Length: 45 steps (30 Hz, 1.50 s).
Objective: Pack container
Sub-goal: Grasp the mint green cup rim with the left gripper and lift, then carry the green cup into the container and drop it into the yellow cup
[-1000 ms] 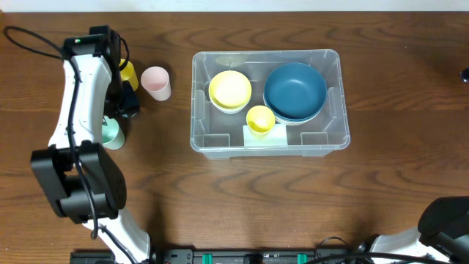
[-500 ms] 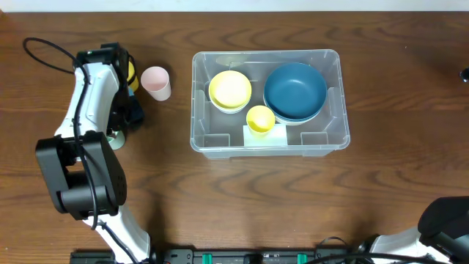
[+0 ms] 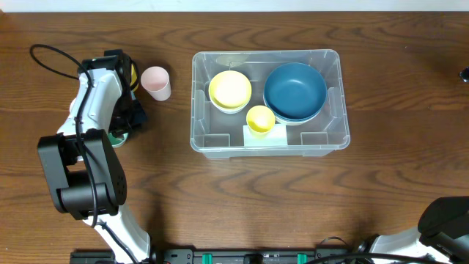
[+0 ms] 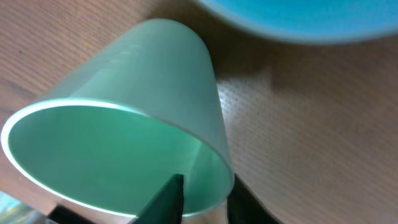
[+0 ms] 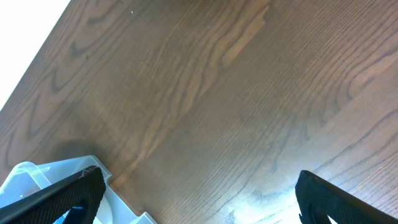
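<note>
The clear container (image 3: 265, 53) stands at the table's middle and holds a yellow bowl (image 3: 230, 89), a blue bowl (image 3: 294, 91) and a small yellow cup (image 3: 260, 119). A pale green cup (image 4: 124, 124) stands upright at the far left, mostly hidden under my left arm in the overhead view (image 3: 117, 137). My left gripper (image 4: 205, 199) straddles the cup's rim, one finger inside and one outside, with a small gap still showing. My right gripper (image 5: 199, 193) is open and empty over bare wood, beside a corner of the container (image 5: 37, 174).
A pink cup (image 3: 156, 82) stands left of the container. A yellow cup (image 3: 130, 73) is partly hidden behind my left arm. A blurred blue thing (image 4: 298, 18) shows at the top of the left wrist view. The right arm's base (image 3: 447, 220) is at the bottom right.
My left arm has swung in and lowered over the green cup, which now is mostly covered in the overhead view. The container's contents and the right arm have not moved.
</note>
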### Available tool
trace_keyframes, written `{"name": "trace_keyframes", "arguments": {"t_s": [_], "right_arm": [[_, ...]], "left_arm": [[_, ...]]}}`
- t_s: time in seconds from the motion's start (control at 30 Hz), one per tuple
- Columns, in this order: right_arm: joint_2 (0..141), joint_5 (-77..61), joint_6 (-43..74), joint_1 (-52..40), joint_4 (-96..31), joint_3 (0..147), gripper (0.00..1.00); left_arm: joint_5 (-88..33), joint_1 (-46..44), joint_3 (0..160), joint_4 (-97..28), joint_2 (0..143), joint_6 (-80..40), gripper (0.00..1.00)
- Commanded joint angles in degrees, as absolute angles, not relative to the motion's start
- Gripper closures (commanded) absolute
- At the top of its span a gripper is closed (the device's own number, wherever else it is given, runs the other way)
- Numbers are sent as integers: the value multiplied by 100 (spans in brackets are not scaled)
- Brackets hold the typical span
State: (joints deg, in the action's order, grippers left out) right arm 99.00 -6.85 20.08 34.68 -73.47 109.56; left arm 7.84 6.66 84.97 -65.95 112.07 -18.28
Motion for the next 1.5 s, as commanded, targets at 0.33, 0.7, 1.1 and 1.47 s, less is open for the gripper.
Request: {"name": "trace_keyframes", "arguments": {"t_s": [0.33, 0.7, 1.1, 1.47], "right_arm": [[9935, -692, 1922, 3487, -7349, 11024, 1], [9935, -692, 1922, 3487, -7352, 11024, 1], [9935, -692, 1922, 3485, -7352, 11024, 1], [9935, -692, 1922, 3487, -7349, 11024, 1]], "left_arm": [[812, 661, 8482, -6790, 11262, -1761, 94], [454, 5, 8510, -7334, 10523, -1588, 94], [191, -2071, 9087, -6947, 8121, -1050, 94], [180, -3603, 9142, -5867, 7830, -989, 95]]}}
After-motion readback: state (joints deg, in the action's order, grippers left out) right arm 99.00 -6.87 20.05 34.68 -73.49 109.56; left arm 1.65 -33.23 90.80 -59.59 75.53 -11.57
